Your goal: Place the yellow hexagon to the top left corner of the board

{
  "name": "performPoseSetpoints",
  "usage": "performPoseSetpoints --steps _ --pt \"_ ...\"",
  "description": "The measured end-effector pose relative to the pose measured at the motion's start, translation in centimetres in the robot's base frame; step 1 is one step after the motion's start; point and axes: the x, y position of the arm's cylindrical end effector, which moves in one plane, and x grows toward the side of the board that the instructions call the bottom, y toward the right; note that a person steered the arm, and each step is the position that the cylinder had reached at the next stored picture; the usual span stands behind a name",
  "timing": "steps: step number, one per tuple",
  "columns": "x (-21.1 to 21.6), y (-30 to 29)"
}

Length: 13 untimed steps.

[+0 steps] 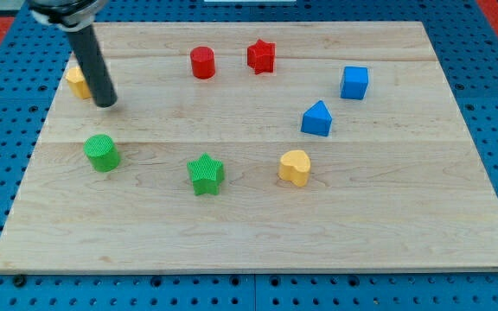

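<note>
**A:** Your arm carries no pincer here, so there is nothing to report as open, closed or gripping. It ends in a dark rod, and my tip [105,104] rests on the wooden board [258,233] near the view's top left.

**B:** Where is the yellow hexagon?

**A:** The yellow hexagon [77,82] sits just beside the rod on its left in the view, partly hidden behind it. It lies close to the board's left edge, a little short of the top left corner. Whether my tip touches it cannot be told.

**B:** How will it handle?

**A:** It looks a small, stiff, light block, likely to slide easily on the smooth wood. You cannot take hold of it; you push. Judging from this, meet a flat face squarely from the side away from the corner, since an off-centre push would probably turn it or let it slip past.

**B:** Anything in the way?

**A:** The green cylinder [102,153] stands below it, apart. The red cylinder [202,63], red star [261,56], green star [206,174], yellow heart [295,167], blue cube [354,82] and the other blue block [316,118] lie well apart.
</note>
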Motion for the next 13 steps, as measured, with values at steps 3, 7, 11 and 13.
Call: performPoseSetpoints --steps 3,7,11,13 --pt "-3.7 -2.2" --pt "-8.5 4.6" --pt "-11.4 3.2" --pt "3.6 19.9"
